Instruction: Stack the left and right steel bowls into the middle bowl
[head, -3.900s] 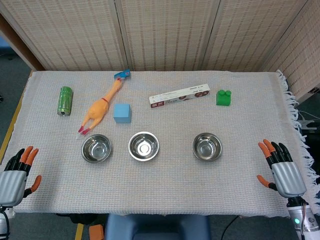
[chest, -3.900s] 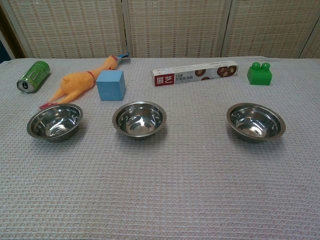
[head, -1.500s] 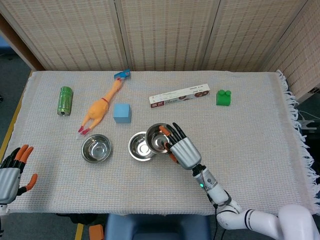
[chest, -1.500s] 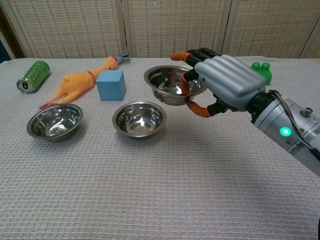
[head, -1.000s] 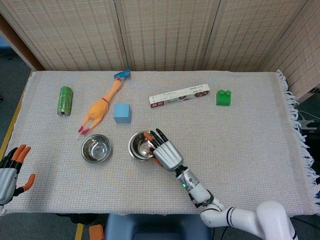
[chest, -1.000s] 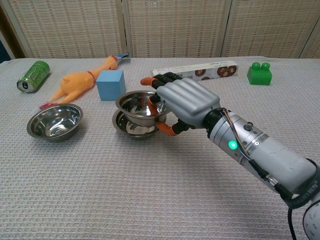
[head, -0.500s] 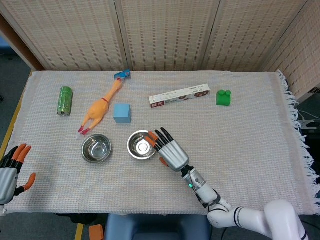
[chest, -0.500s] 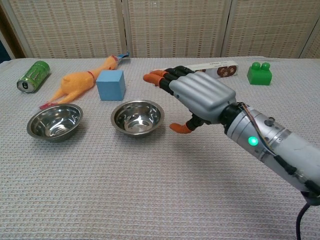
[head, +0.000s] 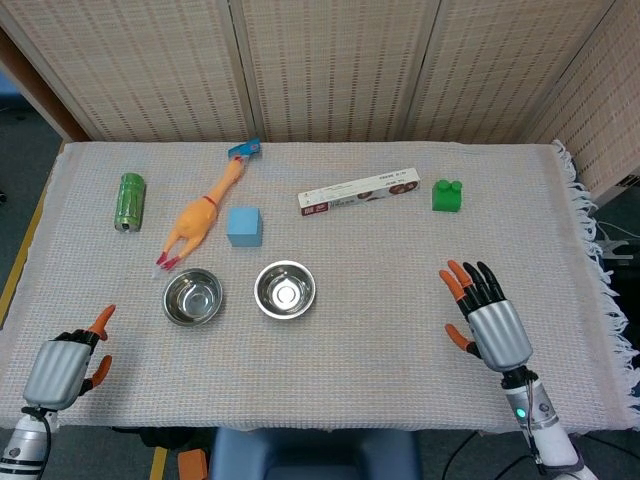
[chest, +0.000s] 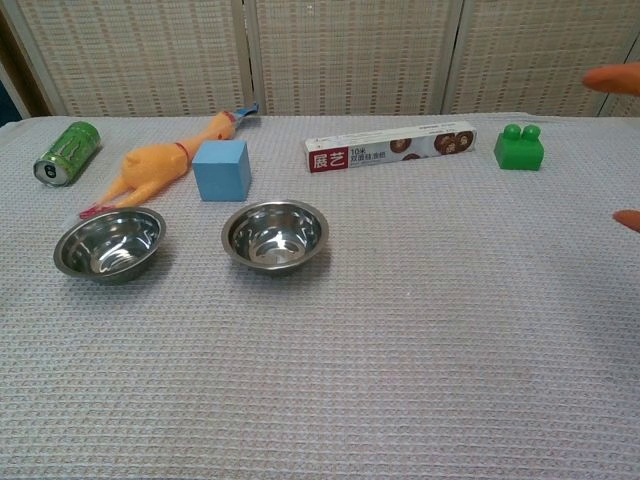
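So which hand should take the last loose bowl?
Left. The left hand is empty at the near left edge, on the same side as the left bowl; the right hand sits far across, beyond the middle bowl.

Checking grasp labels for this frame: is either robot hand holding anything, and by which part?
Nothing is held. The right robot hand is open with fingers spread; the left robot hand grips nothing, its fingers mostly hidden.

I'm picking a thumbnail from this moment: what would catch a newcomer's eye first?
Probably the yellow rubber chicken lying left of centre, beside the blue cube. Next, the two steel bowl spots in front of them: the left bowl and the middle bowl. The right hand, orange-tipped fingers spread and empty, hovers near the front right.
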